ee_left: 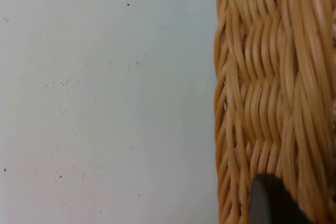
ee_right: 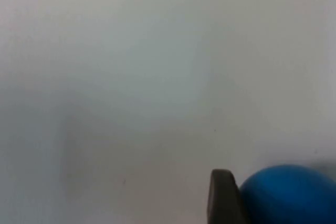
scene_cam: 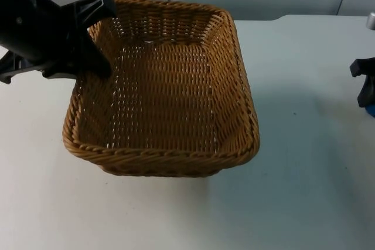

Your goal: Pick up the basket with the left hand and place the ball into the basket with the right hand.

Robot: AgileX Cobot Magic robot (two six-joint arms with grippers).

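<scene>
From above we see the left hand point(scene_cam: 94, 39) clamped on the basket point(scene_cam: 164, 86) rim; its wrist camera shows the weave; the right hand point(ee_right: 247, 203) grips the ball point(ee_right: 289, 192), so we should carry it level over the basket

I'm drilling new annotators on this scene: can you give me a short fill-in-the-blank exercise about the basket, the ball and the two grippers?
1. The left gripper grips the brown woven wicker basket at its ____.
2. The round ball beside the right gripper's fingertip is ____ in colour.
3. The inside of the basket holds ____.
4. The right gripper is at the table's ____ edge in the top view.

Missing words: rim; blue; nothing; right
</scene>
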